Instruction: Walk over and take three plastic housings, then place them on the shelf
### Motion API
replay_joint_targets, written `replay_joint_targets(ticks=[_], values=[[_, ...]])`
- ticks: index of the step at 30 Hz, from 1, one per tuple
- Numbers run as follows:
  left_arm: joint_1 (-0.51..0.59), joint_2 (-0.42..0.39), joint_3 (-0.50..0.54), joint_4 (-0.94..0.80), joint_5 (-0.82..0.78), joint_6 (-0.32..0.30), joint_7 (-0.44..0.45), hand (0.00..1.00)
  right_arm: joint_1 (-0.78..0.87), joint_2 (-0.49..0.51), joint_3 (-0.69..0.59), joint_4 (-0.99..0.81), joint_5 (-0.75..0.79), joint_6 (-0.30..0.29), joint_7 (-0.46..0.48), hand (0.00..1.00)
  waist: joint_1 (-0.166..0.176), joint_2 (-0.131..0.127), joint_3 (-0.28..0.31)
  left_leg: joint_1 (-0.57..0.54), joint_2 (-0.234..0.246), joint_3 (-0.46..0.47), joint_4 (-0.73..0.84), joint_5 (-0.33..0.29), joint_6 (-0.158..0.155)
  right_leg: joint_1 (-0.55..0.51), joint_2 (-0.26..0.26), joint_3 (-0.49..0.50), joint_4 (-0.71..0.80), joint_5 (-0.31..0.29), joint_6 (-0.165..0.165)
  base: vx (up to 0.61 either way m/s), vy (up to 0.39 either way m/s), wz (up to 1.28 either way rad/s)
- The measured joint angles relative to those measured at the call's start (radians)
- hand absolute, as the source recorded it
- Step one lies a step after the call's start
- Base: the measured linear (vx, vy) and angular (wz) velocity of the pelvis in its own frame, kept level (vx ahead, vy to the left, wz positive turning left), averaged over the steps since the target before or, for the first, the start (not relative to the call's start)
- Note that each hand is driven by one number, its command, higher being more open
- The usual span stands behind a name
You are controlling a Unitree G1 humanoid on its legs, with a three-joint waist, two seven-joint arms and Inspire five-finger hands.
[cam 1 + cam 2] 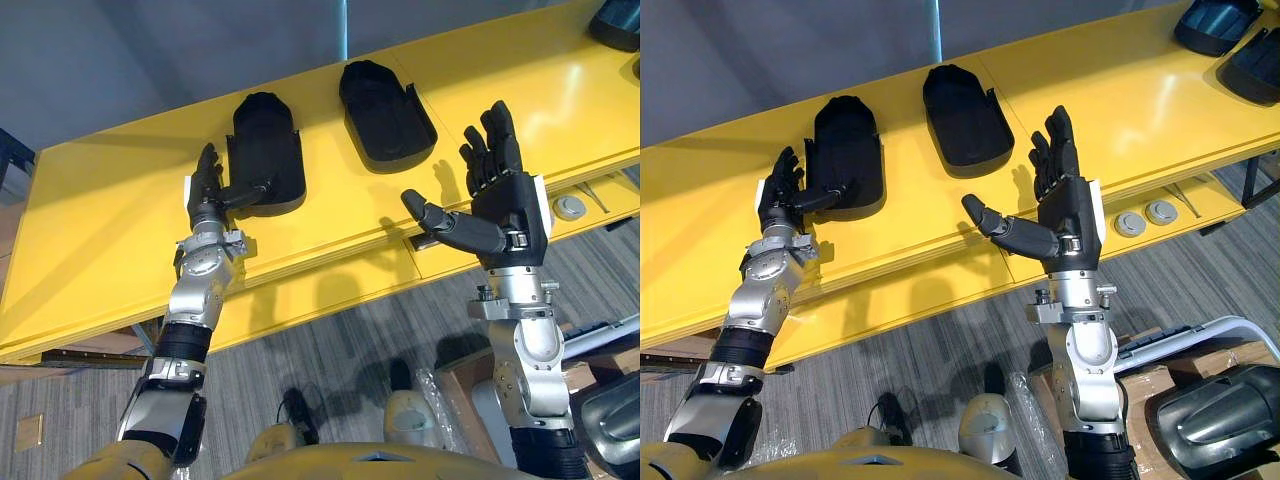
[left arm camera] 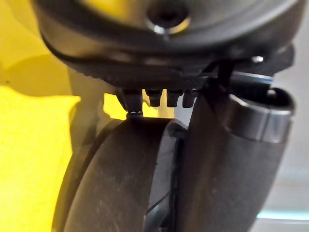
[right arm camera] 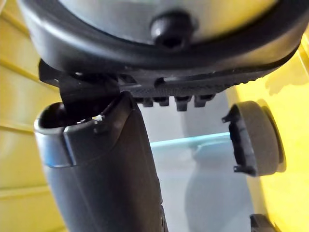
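My left hand (image 1: 205,193) spread, thumb on left housing (image 1: 268,135), no grip yet imo: lifting now drops it on counter (image 1: 100,220). Right hand (image 1: 510,205) open, short of right housing (image 1: 385,105).

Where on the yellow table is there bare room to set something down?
Widest left of the left housing and left hand; also between the right housing and the corner housings. Crowded between the two housings.

Lighting is bright but uneven, coming from overhead. The glossy yellow table (image 1: 110,230) carries broad, soft reflections. The right hand (image 1: 508,205) casts a soft-edged shadow on the table just beside its fingers. In the left wrist view the table glares strongly beside a shaded zone.
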Motion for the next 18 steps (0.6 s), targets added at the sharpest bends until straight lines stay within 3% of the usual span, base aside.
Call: replay_joint_targets(ticks=[4, 7, 10, 11, 13, 16, 17, 18], values=[[0.079, -0.061, 0.014, -0.136, 0.024, -0.005, 0.09, 1.0, 0.0, 0.036, 0.039, 0.0, -0.001, -0.016, -0.021, 1.0, 0.003, -0.003, -0.005, 0.002, 0.0, -0.014, 0.0, 0.002, -0.002, 0.017, 0.001, -0.019, -0.012, 0.001, 0.0, 0.01, -0.001, 0.1], [0.147, -0.081, 0.018, -0.284, 0.114, -0.021, 0.16, 1.0, 0.0, 0.04, 0.074, 0.0, -0.003, -0.029, -0.062, 1.0, 0.028, -0.008, -0.026, 0.008, 0.001, -0.036, 0.001, 0.003, -0.004, 0.041, 0.003, -0.044, -0.022, 0.001, 0.0, 0.02, -0.006, 0.2], [0.216, -0.095, 0.026, -0.432, 0.137, -0.064, 0.174, 1.0, 0.0, 0.068, 0.084, 0.005, -0.013, -0.045, -0.11, 1.0, 0.054, -0.012, -0.064, 0.018, 0.001, -0.056, 0.001, 0.002, -0.005, 0.07, 0.001, -0.066, -0.034, 0.0, 0.0, 0.01, -0.002, 0.22], [0.246, -0.11, 0.028, -0.49, 0.136, -0.109, 0.164, 1.0, 0.0, 0.075, 0.084, 0.005, -0.019, -0.048, -0.129, 1.0, 0.063, -0.013, -0.079, 0.02, 0.001, -0.069, 0.0, 0.001, -0.005, 0.083, -0.003, -0.083, -0.035, 0.0, 0.001, -0.01, 0.014, 0.23], [0.308, -0.119, 0.024, -0.587, 0.098, -0.192, 0.101, 1.0, -0.001, 0.078, 0.085, 0.007, -0.022, -0.049, -0.146, 1.0, 0.084, -0.019, -0.099, 0.02, -0.003, -0.072, -0.001, 0.001, -0.005, 0.086, -0.007, -0.087, -0.035, -0.001, 0.002, -0.03, 0.021, 0.13], [0.419, -0.119, 0.018, -0.729, -0.041, -0.308, -0.072, 1.0, -0.001, 0.095, 0.077, 0.008, -0.023, -0.05, -0.151, 1.0, 0.1, -0.029, -0.118, 0.02, -0.006, -0.087, -0.004, -0.002, -0.007, 0.097, -0.011, -0.103, -0.035, -0.003, 0.002, -0.05, 0.017, 0.09], [0.612, -0.179, 0.111, -0.783, -0.132, -0.398, -0.288, 1.0, 0.034, 0.119, -0.032, 0.025, -0.021, -0.062, -0.149, 1.0, 0.13, -0.073, -0.2, 0.002, -0.001, -0.114, -0.005, 0.018, -0.01, 0.1, -0.004, -0.138, -0.045, -0.007, 0.001, -0.02, 0.004, 0.05], [0.612, -0.179, 0.111, -0.783, -0.132, -0.398, -0.288, 1.0, 0.034, 0.119, -0.032, 0.025, -0.021, -0.062, -0.149, 1.0, 0.13, -0.073, -0.2, 0.002, -0.001, -0.114, -0.005, 0.018, -0.01, 0.1, -0.004, -0.138, -0.045, -0.007, 0.001, 0.0, 0.0, 0.0]])
